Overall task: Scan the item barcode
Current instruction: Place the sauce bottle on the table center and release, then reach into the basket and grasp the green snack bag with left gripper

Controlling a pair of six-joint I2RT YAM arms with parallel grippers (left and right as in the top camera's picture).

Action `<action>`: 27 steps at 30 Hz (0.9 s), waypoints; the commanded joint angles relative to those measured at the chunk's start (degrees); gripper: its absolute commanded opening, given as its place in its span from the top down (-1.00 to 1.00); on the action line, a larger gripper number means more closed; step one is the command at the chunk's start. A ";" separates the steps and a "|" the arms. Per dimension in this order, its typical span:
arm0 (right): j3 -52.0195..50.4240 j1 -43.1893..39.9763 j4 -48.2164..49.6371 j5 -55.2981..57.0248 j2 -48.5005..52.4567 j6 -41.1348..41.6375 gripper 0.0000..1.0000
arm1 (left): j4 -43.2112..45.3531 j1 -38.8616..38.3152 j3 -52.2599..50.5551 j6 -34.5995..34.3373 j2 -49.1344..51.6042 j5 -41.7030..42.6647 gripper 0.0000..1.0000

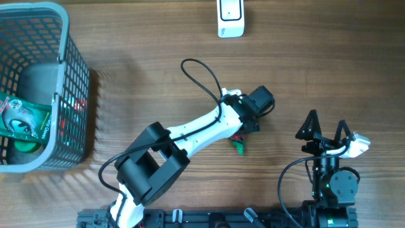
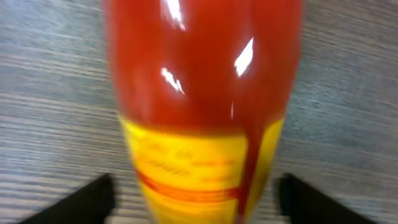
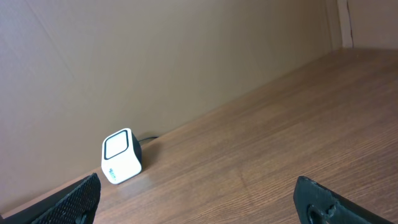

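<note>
Your left gripper [image 2: 198, 198] is released, its fingers clear on either side of the red bottle [image 2: 205, 93], which seems to lie well nearside of the scanner [image 1: 230, 18]. Being glossy and round, it may roll or slip when regrasped. Bare wood runs up to the scanner, with the basket [image 1: 69, 95] far to its left. Your right gripper [image 1: 325, 123] gapes empty.

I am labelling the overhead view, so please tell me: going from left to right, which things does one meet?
Grey plastic mesh basket → white box-shaped barcode scanner → black right gripper.
</note>
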 commanded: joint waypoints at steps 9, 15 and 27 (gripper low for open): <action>-0.07 0.22 0.13 1.01 -0.35 0.00 -0.99 | -16.35 3.56 15.26 5.14 -15.30 -21.03 -1.00; -0.07 0.22 0.13 1.01 -0.35 0.00 -0.99 | -18.73 18.86 23.58 14.91 -28.33 -25.38 -1.00; -0.07 0.22 0.13 1.01 -0.35 0.02 -0.99 | -34.14 77.68 24.13 5.14 -37.22 -6.95 -1.00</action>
